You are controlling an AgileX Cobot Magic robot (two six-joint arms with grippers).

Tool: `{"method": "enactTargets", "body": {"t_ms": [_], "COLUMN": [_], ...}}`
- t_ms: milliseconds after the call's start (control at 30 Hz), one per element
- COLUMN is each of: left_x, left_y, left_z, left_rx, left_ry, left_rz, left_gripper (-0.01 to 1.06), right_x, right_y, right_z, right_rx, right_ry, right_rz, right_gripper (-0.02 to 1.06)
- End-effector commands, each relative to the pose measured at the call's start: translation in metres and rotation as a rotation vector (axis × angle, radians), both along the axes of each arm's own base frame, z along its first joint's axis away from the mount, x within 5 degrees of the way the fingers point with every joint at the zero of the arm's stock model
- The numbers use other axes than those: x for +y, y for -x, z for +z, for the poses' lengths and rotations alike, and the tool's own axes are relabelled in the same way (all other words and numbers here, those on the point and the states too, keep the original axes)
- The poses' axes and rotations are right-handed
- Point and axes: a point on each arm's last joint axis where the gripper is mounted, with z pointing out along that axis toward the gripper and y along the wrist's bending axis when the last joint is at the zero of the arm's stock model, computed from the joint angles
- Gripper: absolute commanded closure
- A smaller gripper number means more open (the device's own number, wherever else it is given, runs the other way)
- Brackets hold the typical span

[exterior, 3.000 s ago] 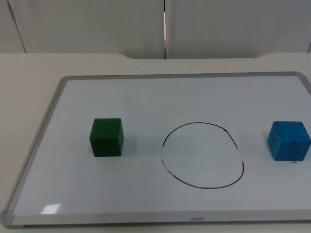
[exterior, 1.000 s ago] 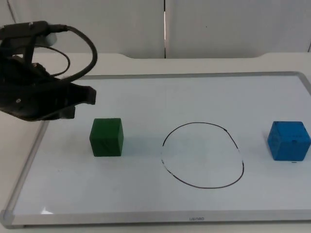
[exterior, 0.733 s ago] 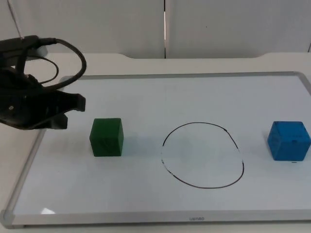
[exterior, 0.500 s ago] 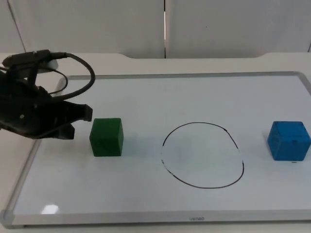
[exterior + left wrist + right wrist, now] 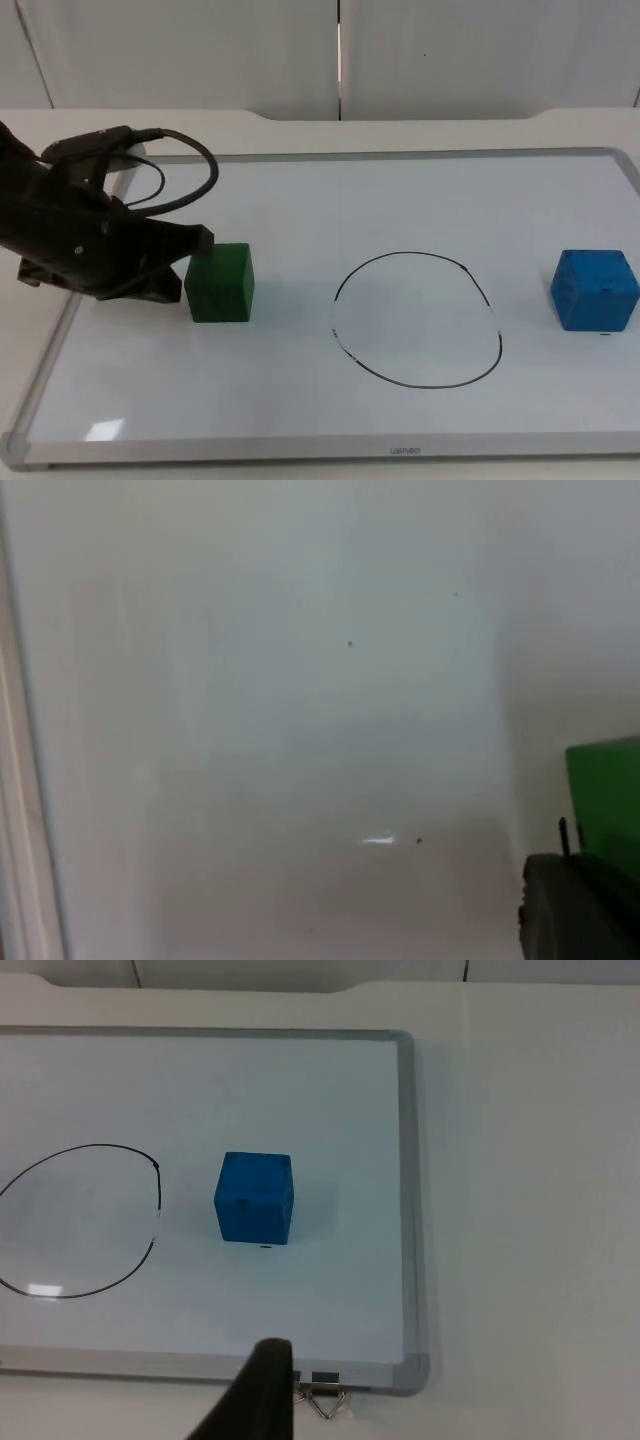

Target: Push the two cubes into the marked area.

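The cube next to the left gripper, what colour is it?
Green; it shows best in the top view, beside the left gripper.

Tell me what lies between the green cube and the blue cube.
In the top view, the drawn circle lies between the green cube and the blue cube, on otherwise bare whiteboard; nothing stands inside it.

Light: bright, even, from overhead.
Glare: small white glint on the glossy white metal-framed whiteboard (image 5: 330, 205), near-left corner; another glint in the left wrist view.
Shadows: soft, faint, beside the green wooden cube (image 5: 220, 283) and the blue wooden cube (image 5: 594, 290).
Blur: left wrist view hazy, green cube (image 5: 604, 795) edge soft.
Focus: top and right wrist views fairly crisp; drawn black circle (image 5: 416, 318) clearly legible.
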Motion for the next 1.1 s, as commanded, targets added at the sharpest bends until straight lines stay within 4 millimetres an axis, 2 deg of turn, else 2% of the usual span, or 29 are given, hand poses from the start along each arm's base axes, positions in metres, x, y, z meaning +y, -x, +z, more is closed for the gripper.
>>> {"method": "enactTargets", "body": {"t_ms": [0,533,1067], "left_x": [-0.002,-0.006,-0.013], "left_y": [-0.002,-0.005,-0.005], "left_z": [-0.001,-0.004,-0.001], "left_rx": [0.0,-0.038,-0.039], "left_ry": [0.009,-0.022,0.071], "left_rz": [0.005,0.018,0.013], "left_gripper": [1.05,1.05,1.05], "right_x": [0.0,0.0,0.0], "right_y": [0.0,0.0,0.0], "right_z": [0.001,0.001,0.001], "right_rx": [-0.015,-0.015,-0.015], "right_ry": [-0.002,-0.002,0.0], "right_rz": [-0.008,-0.008,-0.01], "right_gripper": [-0.01,-0.01,-0.01]}}
